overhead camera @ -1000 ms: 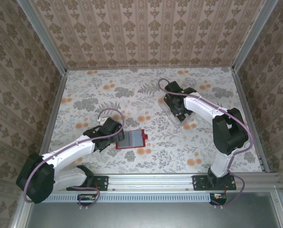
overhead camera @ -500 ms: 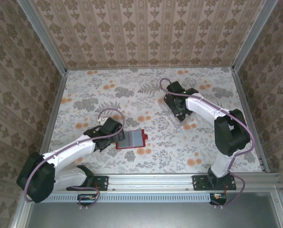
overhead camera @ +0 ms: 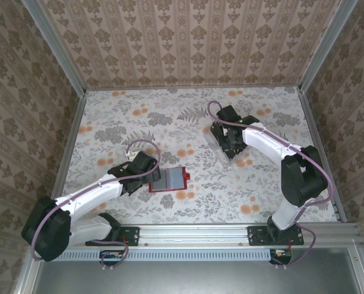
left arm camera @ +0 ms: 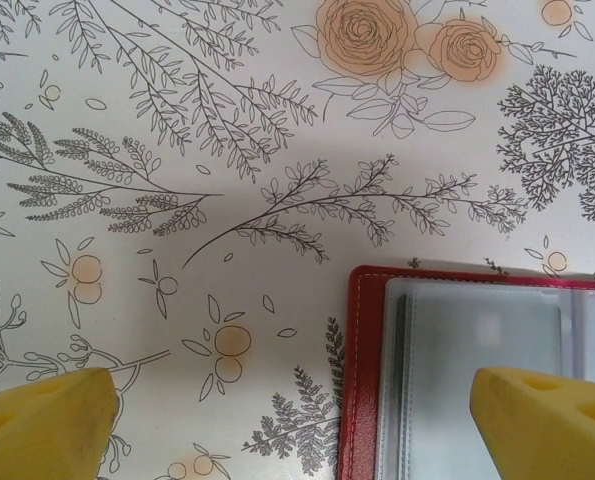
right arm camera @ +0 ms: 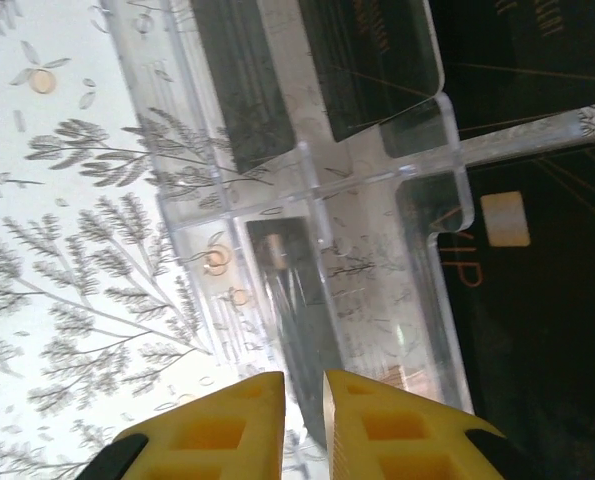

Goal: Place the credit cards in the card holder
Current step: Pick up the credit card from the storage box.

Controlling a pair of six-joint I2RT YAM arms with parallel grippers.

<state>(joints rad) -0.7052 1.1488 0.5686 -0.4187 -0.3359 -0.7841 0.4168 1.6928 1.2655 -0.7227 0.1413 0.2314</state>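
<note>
Floral table [overhead camera: 139,122]: card holder [overhead camera: 167,179] open, left claw [left arm camera: 297,420] spread.

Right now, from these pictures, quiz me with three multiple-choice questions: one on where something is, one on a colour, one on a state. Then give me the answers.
1. Where does the small red folding wallet lie?
A. against the far wall
B. on the flower-printed table, beside the left gripper
C. at the table's right edge

2. What colour is the wallet's inside?
A. green
B. yellow
C. grey

3. How does the left gripper stand?
A. wide open
B. shut on a card
C. shut, empty

Answers:
1 B: the top view shows the wallet lying on the table right next to the left arm's tip.
2 C: the open wallet shows grey sleeves within its red border.
3 A: its yellow fingertips sit at opposite sides of the left wrist view, gripping nothing.
</note>
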